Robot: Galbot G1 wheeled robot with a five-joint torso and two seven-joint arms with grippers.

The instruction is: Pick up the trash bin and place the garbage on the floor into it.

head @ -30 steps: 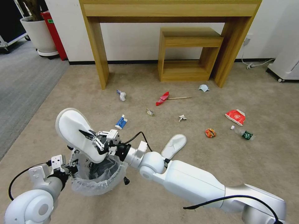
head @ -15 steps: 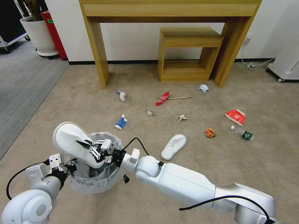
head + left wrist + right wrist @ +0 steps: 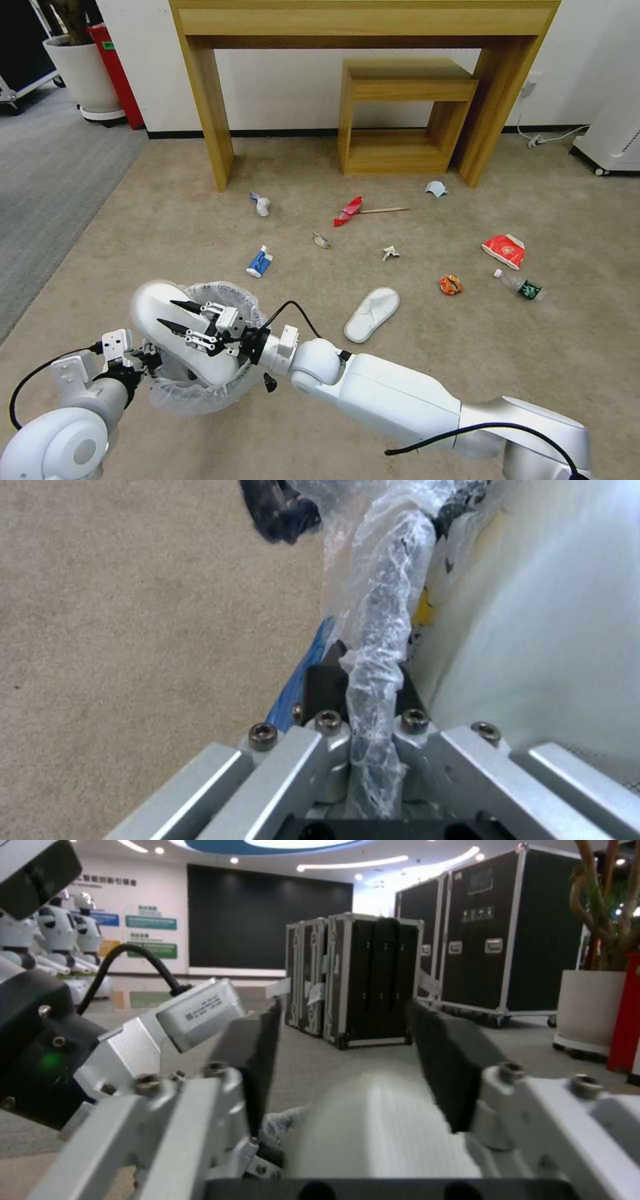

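We hold the trash bin [image 3: 200, 393] steady by its rim in the left gripper [image 3: 137, 357]; the right gripper [image 3: 179, 317], spread wide, should lift clear once the white slipper [image 3: 175, 333] settles inside.

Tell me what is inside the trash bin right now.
A white slipper stands partly in the trash bin, toe end sticking above the rim, with the right gripper open around it. The left gripper clamps the rim. The slipper and bag hide anything underneath.
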